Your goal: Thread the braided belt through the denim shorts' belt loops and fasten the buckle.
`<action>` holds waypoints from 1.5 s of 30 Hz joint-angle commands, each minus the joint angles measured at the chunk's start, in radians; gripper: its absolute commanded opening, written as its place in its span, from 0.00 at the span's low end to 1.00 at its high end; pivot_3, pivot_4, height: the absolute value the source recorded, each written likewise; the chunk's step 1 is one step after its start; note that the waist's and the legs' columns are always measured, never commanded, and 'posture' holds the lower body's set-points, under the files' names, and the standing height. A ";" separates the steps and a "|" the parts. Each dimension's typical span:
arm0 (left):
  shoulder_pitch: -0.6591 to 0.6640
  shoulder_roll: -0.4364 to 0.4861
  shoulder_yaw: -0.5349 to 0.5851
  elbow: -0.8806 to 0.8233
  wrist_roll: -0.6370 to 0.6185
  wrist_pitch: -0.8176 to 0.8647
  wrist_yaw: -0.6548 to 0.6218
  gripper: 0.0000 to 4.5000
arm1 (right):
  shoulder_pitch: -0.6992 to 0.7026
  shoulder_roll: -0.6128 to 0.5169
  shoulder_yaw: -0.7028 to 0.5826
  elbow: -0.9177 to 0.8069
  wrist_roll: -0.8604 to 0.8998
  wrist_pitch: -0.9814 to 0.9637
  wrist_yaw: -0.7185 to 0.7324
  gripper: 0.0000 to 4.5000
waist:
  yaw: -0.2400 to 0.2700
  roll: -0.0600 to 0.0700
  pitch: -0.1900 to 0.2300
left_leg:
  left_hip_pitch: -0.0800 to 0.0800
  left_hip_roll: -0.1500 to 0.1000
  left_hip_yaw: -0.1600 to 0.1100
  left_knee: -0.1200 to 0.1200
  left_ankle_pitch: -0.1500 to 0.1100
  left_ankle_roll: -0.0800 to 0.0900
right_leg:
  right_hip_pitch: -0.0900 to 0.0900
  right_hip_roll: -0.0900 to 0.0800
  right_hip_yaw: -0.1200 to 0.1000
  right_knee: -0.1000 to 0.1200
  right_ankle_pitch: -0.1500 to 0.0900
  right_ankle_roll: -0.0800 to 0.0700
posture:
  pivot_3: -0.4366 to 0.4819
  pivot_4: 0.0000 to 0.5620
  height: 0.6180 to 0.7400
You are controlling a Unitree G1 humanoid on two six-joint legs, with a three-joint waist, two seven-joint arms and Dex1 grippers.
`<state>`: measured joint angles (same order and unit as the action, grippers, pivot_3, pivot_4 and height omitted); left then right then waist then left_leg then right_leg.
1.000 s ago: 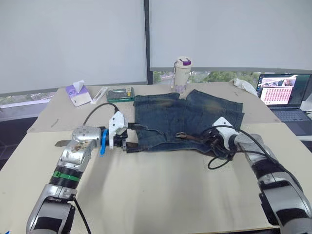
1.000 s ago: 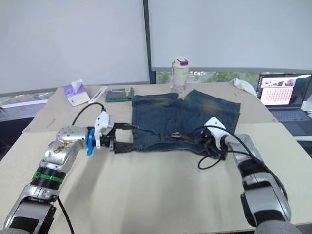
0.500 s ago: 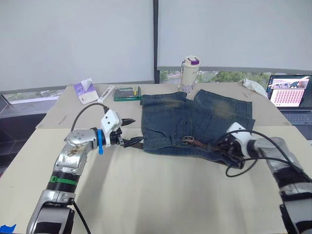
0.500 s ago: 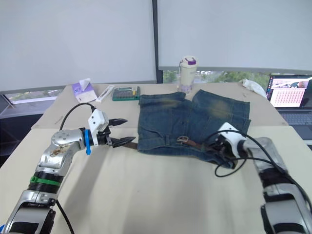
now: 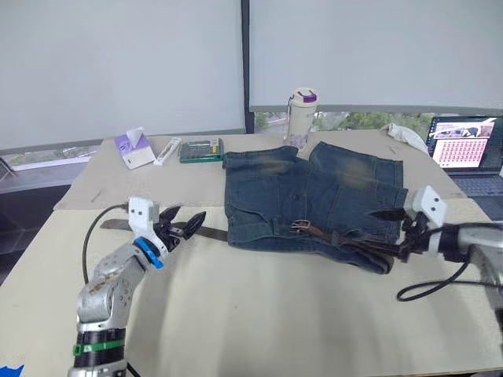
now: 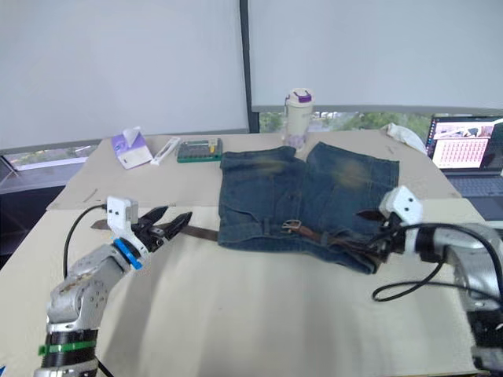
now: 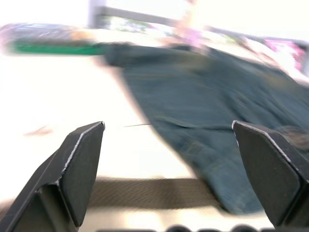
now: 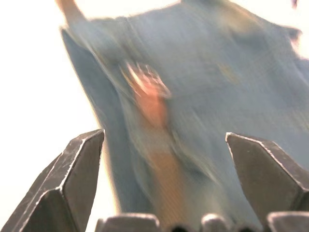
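The left pincer (image 5: 182, 224) hangs wide open and empty over the braided belt (image 5: 211, 234) tail on the table (image 5: 259, 314), likely poised to regrip. The denim shorts (image 5: 314, 200) lie flat, buckle (image 5: 302, 226) at the waistband (unfastened, apparently). The right pincer (image 5: 397, 233) gapes empty beside the shorts' edge.

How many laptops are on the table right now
1. The laptop sits open at the far corner of the table on the robot's right, beyond the denim shorts, its screen lit. It is cut off by the picture's edge, so anything past it may be hidden.
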<state>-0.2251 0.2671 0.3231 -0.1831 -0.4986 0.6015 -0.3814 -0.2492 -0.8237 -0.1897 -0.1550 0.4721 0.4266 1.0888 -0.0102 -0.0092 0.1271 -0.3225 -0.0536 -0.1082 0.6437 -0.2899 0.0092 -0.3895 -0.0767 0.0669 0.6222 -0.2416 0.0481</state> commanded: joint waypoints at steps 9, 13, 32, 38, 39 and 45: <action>-0.077 -0.187 0.216 0.018 -0.194 0.234 0.432 1.00 | -0.023 0.074 0.024 -0.299 0.120 0.129 -0.176 0.99 | 0.027 -0.004 0.001 | -0.002 -0.002 -0.001 0.000 0.003 -0.005 | 0.001 0.000 -0.003 -0.007 0.003 0.002 | 0.48 0.27 1.00; -0.122 -0.211 0.237 0.074 -0.228 0.259 0.482 1.00 | -0.050 0.072 0.034 -0.290 0.115 0.125 -0.182 0.99 | 0.024 -0.004 0.001 | -0.003 -0.002 -0.001 0.000 0.003 -0.006 | 0.002 0.000 -0.004 -0.010 0.005 0.002 | 0.48 0.27 1.00; -0.417 -0.122 0.346 0.581 -0.206 -0.090 0.513 1.00 | -0.063 0.137 0.082 -0.310 0.116 0.112 -0.263 0.99 | 0.012 -0.004 0.001 | -0.002 -0.001 -0.001 -0.002 0.004 -0.008 | 0.001 0.001 -0.004 -0.010 0.006 0.001 | 0.48 0.27 1.00; -0.471 -0.058 0.345 0.748 -0.197 -0.167 0.480 1.00 | -0.067 0.149 0.089 -0.310 0.117 0.113 -0.269 0.99 | 0.007 -0.004 0.001 | -0.002 -0.001 -0.002 -0.003 0.006 -0.010 | -0.001 0.001 -0.005 -0.010 0.006 0.001 | 0.48 0.27 1.00; -0.478 -0.053 0.341 0.770 -0.194 -0.173 0.475 1.00 | -0.068 0.151 0.090 -0.311 0.118 0.115 -0.270 0.99 | 0.011 -0.004 0.001 | -0.002 -0.002 -0.002 -0.003 0.005 -0.010 | 0.000 0.001 -0.005 -0.010 0.006 0.001 | 0.48 0.27 1.00; -0.493 -0.039 0.323 0.829 -0.173 -0.226 0.455 0.59 | -0.062 0.162 0.085 -0.321 0.130 0.128 -0.286 1.00 | 0.019 -0.004 0.001 | -0.002 -0.002 -0.002 -0.003 0.005 -0.010 | 0.000 0.001 -0.005 -0.010 0.006 0.001 | 0.48 0.27 1.00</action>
<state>-0.7032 0.2192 0.6531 0.6402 -0.6815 0.3959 0.0830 -0.3038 -0.6699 -0.0853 -0.4362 0.5776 0.5539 0.8156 0.0085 -0.0133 0.1280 -0.3246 -0.0556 -0.1104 0.6407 -0.2844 -0.0008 -0.3900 -0.0758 0.0621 0.6119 -0.2355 0.0492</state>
